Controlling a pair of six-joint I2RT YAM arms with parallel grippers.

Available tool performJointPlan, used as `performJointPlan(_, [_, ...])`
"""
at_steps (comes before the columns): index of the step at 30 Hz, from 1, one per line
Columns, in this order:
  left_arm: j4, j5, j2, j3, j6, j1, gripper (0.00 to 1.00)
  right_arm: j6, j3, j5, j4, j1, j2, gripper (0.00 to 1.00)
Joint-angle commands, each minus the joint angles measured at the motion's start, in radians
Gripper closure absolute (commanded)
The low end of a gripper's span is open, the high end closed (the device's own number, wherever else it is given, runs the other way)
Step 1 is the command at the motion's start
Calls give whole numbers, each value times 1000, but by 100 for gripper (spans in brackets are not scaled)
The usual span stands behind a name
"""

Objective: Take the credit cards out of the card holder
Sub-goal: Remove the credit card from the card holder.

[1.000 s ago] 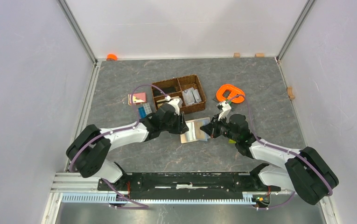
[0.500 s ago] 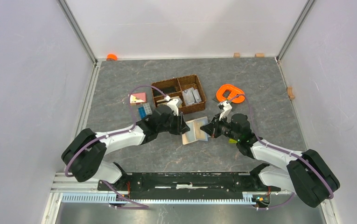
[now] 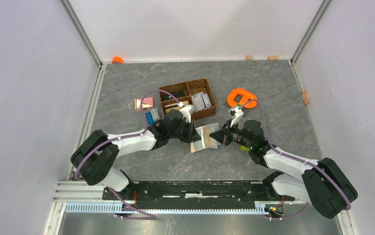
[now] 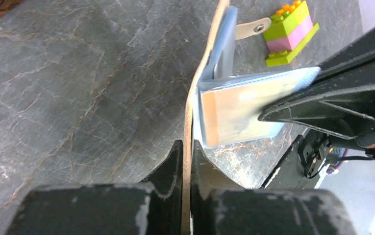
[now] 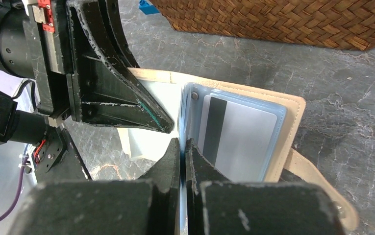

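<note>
The beige card holder (image 3: 204, 138) lies open between my two grippers at mid-table. My left gripper (image 3: 193, 133) is shut on the edge of its beige cover (image 4: 202, 73), held upright in the left wrist view. My right gripper (image 3: 216, 136) is shut on a pale blue plastic sleeve leaf (image 5: 182, 117) of the holder. A grey credit card (image 5: 239, 137) with a black stripe sits in the sleeve behind that leaf. Another card (image 4: 239, 112), orange-tinted, shows inside the sleeve in the left wrist view. The snap tab (image 4: 251, 28) hangs off the far end.
A brown woven divided basket (image 3: 187, 99) stands just behind the left gripper, also in the right wrist view (image 5: 273, 19). An orange ring-shaped object (image 3: 240, 97) lies at the back right. A blue block (image 3: 152, 116) and a pink item (image 3: 144, 103) lie left. A green-pink brick stack (image 4: 293, 29) lies near the holder.
The right gripper keeps its hold, and the left gripper has closed on the cover. The card holder has tilted and shifted slightly between them, and the left arm has shifted a little.
</note>
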Motion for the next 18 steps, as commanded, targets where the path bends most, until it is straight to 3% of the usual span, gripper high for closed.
performJointPlan(1, [41, 30, -47, 10, 14, 17, 98, 2, 0, -19, 79, -2, -36, 100])
performJointPlan(6, [94, 90, -116, -29, 3, 26, 98, -25, 8, 32, 21, -5, -58, 99])
performJointPlan(9, [118, 114, -158, -46, -8, 29, 98, -33, -1, 67, -3, -9, -85, 92])
performJointPlan(16, [167, 158, -250, -82, -33, 32, 98, -50, -4, 96, -44, -19, -150, 55])
performJointPlan(18, [180, 174, -266, -88, -39, 32, 98, -55, -3, 111, -62, -23, -169, 32])
